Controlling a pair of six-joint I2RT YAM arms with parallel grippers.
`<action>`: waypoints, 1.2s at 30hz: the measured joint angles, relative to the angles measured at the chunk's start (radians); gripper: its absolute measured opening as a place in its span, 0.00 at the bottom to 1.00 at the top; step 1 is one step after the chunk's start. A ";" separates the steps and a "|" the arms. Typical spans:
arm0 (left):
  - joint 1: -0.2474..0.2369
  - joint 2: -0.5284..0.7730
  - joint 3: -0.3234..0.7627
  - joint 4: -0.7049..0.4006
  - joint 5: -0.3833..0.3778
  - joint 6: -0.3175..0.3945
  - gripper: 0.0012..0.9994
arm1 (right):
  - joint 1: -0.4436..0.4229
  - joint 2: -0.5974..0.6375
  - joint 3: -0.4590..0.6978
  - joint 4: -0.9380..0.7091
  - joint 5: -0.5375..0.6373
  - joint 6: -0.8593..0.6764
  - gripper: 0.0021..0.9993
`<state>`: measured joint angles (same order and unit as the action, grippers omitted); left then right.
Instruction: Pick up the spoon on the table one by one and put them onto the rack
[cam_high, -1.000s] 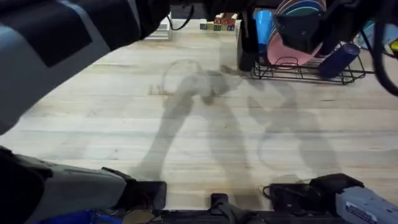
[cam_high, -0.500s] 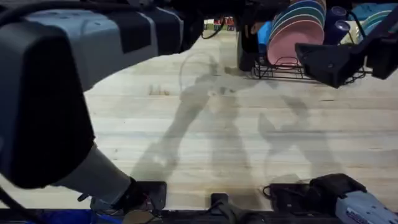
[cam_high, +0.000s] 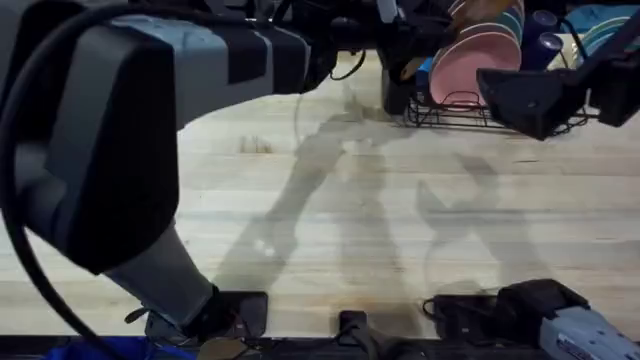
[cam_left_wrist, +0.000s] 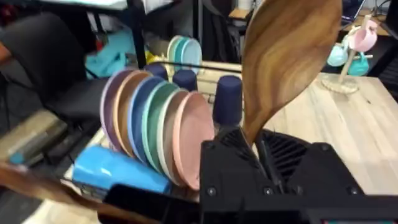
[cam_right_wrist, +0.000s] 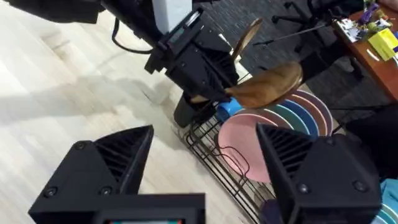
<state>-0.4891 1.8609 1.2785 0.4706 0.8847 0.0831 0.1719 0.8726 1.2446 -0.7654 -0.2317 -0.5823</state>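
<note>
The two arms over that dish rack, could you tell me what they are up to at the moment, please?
The left gripper holds a brown wooden spoon by its handle, bowl upward, above the black wire dish rack at the far side of the light wooden table. The rack already carries a row of coloured plates and a blue cup. A second wooden spoon shows near the left gripper. The right gripper hovers near the rack, its fingers open and holding nothing.

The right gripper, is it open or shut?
Open. The right gripper holds nothing, and its two black fingers stand far apart above the rack.
</note>
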 joint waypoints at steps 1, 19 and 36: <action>0.002 0.000 0.000 -0.020 -0.006 0.002 0.04 | 0.000 0.000 0.000 0.000 0.000 0.000 0.99; 0.024 0.000 0.000 -0.310 -0.191 0.013 0.51 | 0.000 0.000 0.000 0.001 0.000 0.000 0.99; 0.040 -0.007 0.000 -0.443 -0.294 0.011 1.00 | 0.000 0.000 0.000 0.001 0.000 -0.005 0.99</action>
<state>-0.4495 1.8542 1.2785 0.0274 0.5904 0.0938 0.1719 0.8725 1.2446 -0.7643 -0.2317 -0.5869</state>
